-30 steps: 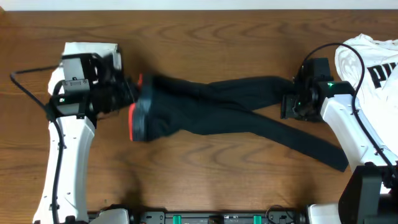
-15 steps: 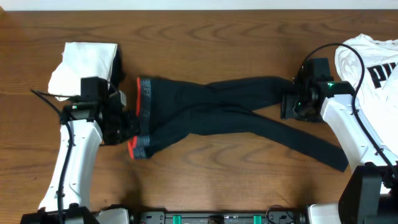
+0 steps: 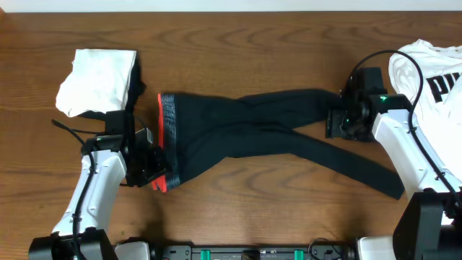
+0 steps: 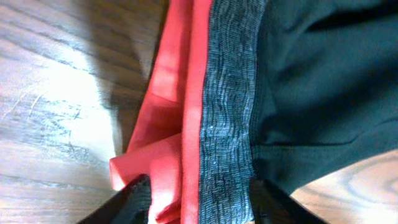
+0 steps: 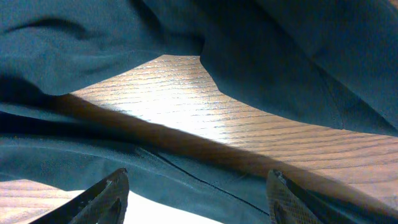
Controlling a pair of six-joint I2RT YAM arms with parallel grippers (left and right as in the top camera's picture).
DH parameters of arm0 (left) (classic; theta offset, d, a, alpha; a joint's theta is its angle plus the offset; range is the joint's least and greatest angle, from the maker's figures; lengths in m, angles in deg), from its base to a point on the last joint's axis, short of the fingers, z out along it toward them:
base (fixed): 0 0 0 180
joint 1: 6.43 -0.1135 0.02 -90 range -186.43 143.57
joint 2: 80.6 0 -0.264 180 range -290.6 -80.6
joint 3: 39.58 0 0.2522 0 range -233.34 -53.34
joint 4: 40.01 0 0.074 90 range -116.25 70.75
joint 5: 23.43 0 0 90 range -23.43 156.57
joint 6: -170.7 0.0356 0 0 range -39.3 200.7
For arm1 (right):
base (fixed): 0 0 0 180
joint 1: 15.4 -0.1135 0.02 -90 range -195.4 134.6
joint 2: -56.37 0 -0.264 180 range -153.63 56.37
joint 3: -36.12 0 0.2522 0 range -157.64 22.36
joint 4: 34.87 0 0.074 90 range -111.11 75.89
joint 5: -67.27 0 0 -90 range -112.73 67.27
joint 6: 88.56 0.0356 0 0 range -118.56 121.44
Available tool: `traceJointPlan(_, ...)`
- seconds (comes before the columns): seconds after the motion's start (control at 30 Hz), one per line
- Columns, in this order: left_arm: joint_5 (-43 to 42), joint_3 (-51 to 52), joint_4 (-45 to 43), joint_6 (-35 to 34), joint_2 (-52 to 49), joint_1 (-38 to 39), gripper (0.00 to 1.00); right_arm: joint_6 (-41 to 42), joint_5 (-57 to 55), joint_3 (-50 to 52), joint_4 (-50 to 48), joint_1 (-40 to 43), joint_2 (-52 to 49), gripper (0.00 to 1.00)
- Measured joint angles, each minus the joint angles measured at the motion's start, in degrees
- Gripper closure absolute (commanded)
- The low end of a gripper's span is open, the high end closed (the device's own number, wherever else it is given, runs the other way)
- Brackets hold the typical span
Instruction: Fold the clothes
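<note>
Dark trousers [image 3: 274, 126] lie across the table, legs crossing toward the right. Their grey waistband [image 3: 166, 119] with red lining [image 4: 168, 124] is at the left. My left gripper [image 3: 154, 172] is at the waistband's near corner. In the left wrist view its jaws [image 4: 202, 208] stand apart, with the waistband [image 4: 227, 112] lying flat between them. My right gripper [image 3: 332, 123] is at the end of the upper trouser leg. Its fingers [image 5: 109, 193] are spread wide over the dark cloth [image 5: 93, 37], gripping nothing.
A folded white cloth [image 3: 97, 76] lies at the back left, just beyond the waistband. A white T-shirt with black print [image 3: 433, 72] sits at the back right behind the right arm. Bare wooden table [image 3: 253, 43] shows along the back and front.
My left arm has swung toward the near edge, pulling the waistband's lower corner with it and laying the band out straight. Its jaws have parted. The right arm has not moved.
</note>
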Motion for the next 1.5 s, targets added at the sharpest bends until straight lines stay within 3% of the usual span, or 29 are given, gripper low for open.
traceJointPlan(0.2, 0.0, -4.3, -2.3, -0.1, 0.0, 0.0, 0.43, 0.0, 0.0, 0.0, -0.1, 0.0, 0.0, 0.31)
traceJointPlan(0.47, 0.0, -9.2, -19.7, -0.1, -0.6, 0.0, 0.43, 0.0, 0.0, 0.0, -0.9, 0.0, 0.0, 0.31)
traceJointPlan(0.97, 0.0, -9.3, -41.0, 0.0, -18.9, 0.0, 0.44, 0.0, 0.0, 0.0, -1.3, 0.0, 0.0, 0.31)
traceJointPlan(1.5, 0.0, -9.3, -45.7, 0.0, -19.8, 0.0, 0.44, 0.0, 0.0, 0.0, -1.9, 0.0, 0.0, 0.3)
